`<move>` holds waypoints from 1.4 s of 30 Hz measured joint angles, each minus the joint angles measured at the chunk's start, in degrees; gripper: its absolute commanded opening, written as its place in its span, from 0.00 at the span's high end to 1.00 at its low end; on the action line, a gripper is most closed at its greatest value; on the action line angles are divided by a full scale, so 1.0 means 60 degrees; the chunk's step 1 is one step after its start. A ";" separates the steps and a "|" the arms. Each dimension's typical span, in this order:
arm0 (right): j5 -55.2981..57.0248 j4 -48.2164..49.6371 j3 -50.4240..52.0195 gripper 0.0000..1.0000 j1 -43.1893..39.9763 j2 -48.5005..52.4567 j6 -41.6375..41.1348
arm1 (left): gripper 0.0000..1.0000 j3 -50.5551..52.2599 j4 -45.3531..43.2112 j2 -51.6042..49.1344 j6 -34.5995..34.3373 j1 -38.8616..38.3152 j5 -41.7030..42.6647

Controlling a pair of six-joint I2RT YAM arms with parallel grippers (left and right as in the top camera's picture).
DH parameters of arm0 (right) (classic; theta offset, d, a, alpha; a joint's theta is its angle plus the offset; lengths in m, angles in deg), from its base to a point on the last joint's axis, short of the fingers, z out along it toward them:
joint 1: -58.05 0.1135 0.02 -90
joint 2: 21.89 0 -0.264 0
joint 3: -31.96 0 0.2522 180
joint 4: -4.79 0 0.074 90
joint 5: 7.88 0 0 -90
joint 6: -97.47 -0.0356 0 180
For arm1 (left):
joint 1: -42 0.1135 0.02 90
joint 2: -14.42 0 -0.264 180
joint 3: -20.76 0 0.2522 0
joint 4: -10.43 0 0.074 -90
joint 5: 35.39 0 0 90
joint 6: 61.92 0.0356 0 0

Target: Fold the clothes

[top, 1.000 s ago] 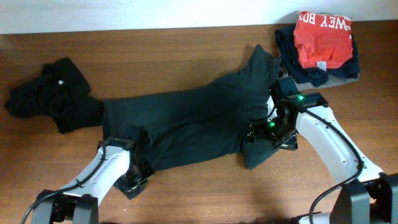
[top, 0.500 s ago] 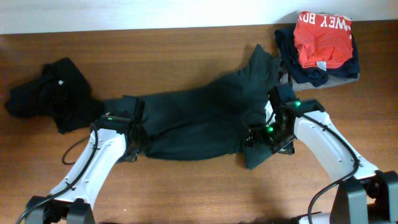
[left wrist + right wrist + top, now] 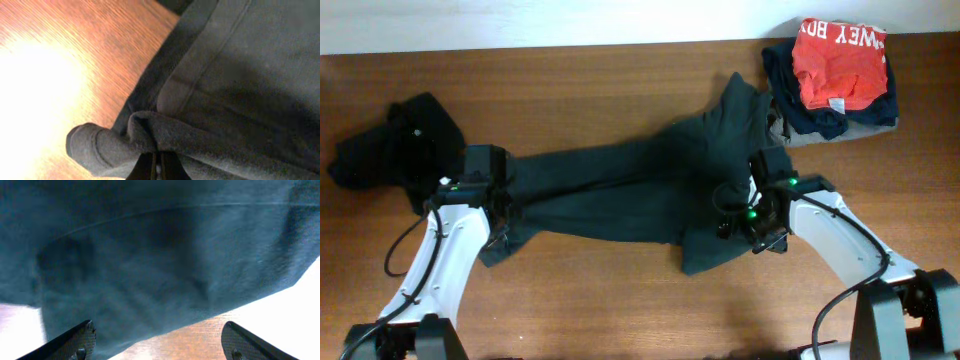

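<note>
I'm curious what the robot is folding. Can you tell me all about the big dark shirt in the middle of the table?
The shirt is soft, very dark green cloth, stretched in a rumpled band across the wooden table, with a stitched hem. The left tool is shut, pinching a bunched fold at its left end. The right tool stands open by its right side.

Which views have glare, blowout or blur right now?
Left wrist: a blown-out glare patch on the table at left, while the dark shirt shows its hem crisply. Right wrist: cloth fills the frame, soft and low in contrast, with white overexposed patches at the lower left and right edges. Overhead: evenly lit and sharp, though the shirt's folds sink into black.
</note>
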 measured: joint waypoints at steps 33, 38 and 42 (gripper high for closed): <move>0.1056 0.0871 0.0805 0.73 0.0000 0.0386 -0.0871 | 0.99 0.0000 -0.0339 -0.0004 0.0273 0.0015 -0.0055; 0.1089 0.1264 0.0812 0.91 0.0000 0.0386 -0.0885 | 0.99 0.0000 -0.0200 -0.0004 0.0270 0.0015 -0.0055; 0.1220 0.1366 0.0812 0.96 0.0000 0.0386 -0.0907 | 0.99 0.0000 -0.0178 -0.0004 0.0270 0.0015 -0.0051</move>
